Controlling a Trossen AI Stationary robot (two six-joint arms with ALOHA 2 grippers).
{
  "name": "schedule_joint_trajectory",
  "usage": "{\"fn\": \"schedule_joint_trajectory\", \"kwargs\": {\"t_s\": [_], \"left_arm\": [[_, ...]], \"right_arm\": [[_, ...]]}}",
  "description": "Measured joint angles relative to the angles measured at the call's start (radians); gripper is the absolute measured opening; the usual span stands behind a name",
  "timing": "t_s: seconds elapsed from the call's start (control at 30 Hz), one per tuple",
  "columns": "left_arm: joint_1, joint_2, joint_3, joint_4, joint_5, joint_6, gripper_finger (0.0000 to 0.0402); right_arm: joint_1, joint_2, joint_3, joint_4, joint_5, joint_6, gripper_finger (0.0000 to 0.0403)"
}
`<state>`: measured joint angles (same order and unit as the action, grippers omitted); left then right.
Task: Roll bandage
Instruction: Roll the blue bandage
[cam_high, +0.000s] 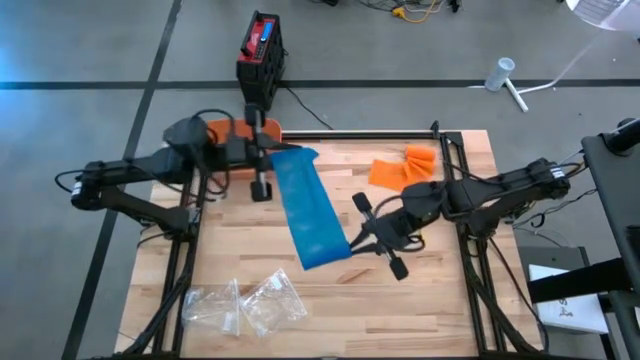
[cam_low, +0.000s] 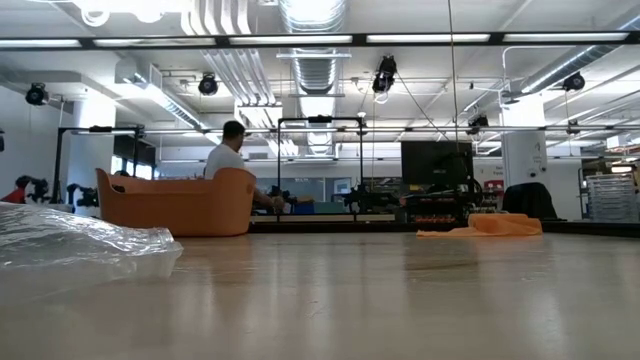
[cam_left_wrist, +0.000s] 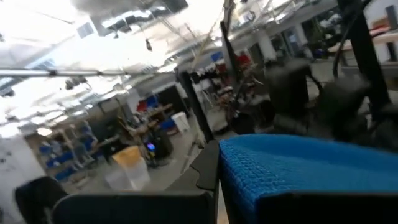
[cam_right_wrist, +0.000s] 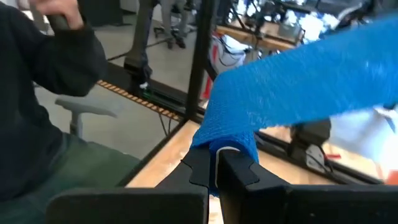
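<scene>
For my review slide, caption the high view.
Both end effectors stretch a blue bandage above the wooden table.

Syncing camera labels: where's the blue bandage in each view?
High: blue bandage mid-table, stretched between both grippers.
Low: not in it.
Left wrist: lower right.
Right wrist: centre to upper right.
Shared landmark: orange cloth, also in the low view.

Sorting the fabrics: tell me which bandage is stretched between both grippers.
The long blue woven bandage; left gripper and right gripper pinch its ends. The crumpled orange bandage lies loose.
</scene>
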<state>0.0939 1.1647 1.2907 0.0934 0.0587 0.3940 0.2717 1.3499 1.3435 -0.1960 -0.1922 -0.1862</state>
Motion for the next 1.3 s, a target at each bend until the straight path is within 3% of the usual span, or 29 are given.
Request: {"fn": "schedule_joint_trajectory", "kwargs": {"t_s": [0.17,0.37,0.7,1.07,1.17,1.3], "left_arm": [[0.022,0.074,-0.008,-0.007,0.033,-0.036,0.0000],[0.021,0.076,-0.072,0.020,0.039,-0.050,0.0000],[0.021,0.082,-0.267,0.263,0.039,-0.150,0.0000],[0.021,0.110,-0.288,0.307,0.039,-0.178,0.0000],[0.016,0.148,-0.288,0.326,0.041,-0.202,0.0000],[-0.001,0.184,-0.289,0.297,0.131,-0.232,0.0000]], "right_arm": [[0.032,0.000,0.027,-0.003,0.000,-0.016,0.0003],[0.070,-0.007,0.075,-0.001,0.000,-0.040,0.0003],[0.084,-0.011,0.140,0.011,0.010,-0.076,0.0003],[0.068,-0.004,0.138,0.128,0.009,-0.123,0.0003],[0.068,-0.003,0.138,0.160,0.039,-0.145,0.0003],[0.068,-0.004,0.138,0.170,0.180,-0.205,0.0003]]}}
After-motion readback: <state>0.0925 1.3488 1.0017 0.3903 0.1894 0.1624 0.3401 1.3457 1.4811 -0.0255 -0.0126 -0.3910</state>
